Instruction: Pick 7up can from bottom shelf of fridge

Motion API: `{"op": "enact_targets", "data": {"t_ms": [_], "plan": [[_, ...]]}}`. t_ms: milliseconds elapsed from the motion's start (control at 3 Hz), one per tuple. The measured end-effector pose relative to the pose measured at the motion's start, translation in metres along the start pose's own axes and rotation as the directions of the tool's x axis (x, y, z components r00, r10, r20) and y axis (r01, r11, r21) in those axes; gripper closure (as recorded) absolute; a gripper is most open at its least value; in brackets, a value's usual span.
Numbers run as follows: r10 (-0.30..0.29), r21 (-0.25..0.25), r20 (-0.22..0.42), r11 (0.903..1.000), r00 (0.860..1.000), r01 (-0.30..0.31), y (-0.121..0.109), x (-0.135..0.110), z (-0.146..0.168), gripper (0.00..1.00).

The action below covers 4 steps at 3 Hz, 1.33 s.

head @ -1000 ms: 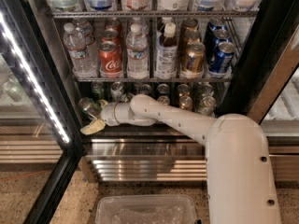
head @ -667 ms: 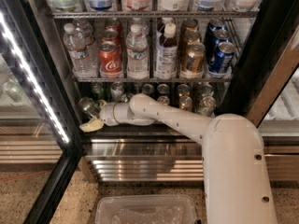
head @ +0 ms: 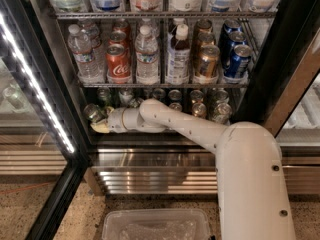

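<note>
Since a second ago the gripper (head: 100, 127) has eased slightly up and inward at the left end of the shelf, and the arm has barely shifted. Far left of frame: white LED strip (head: 35, 84) runs diagonally down the open glass door. Just right of it, at the left end of the bottom shelf (head: 145, 135), below the lowest silver wire rack, sits the small green 7up can (head: 93, 112) with a silver top, tilted. The gripper, pale yellow at its tip, lies just below and in front of that can. Contact cannot be told, but the gripper is fairly narrow. The white jointed arm (head: 190, 126) runs from there rightward across the shelf front to its bulky white housing at lower right. Behind it stand rows of silver-topped cans (head: 220, 111). On the rack above: clear water bottles (head: 82, 54), red cola can (head: 118, 63), gold-brown can (head: 207, 61), blue cans (head: 237, 59). The black frame of the fridge (head: 280, 59) closes the right side. Below: ribbed stainless-steel base (head: 150, 174), clear plastic tub (head: 155, 226).
</note>
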<state>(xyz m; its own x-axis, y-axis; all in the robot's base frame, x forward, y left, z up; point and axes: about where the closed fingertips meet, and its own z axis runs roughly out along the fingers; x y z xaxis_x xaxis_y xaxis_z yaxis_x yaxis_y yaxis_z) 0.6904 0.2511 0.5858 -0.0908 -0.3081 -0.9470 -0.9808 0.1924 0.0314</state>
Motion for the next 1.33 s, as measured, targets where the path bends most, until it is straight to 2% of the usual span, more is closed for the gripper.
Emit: {"op": "enact_targets", "data": {"t_ms": [333, 1333], "plan": [[0.000, 0.000, 0.000, 1.0000, 1.000, 0.000, 0.000, 0.000, 0.000, 0.99], [-0.032, 0.006, 0.012, 0.9995, 0.999, 0.032, 0.000, -0.012, -0.004, 1.00]]}}
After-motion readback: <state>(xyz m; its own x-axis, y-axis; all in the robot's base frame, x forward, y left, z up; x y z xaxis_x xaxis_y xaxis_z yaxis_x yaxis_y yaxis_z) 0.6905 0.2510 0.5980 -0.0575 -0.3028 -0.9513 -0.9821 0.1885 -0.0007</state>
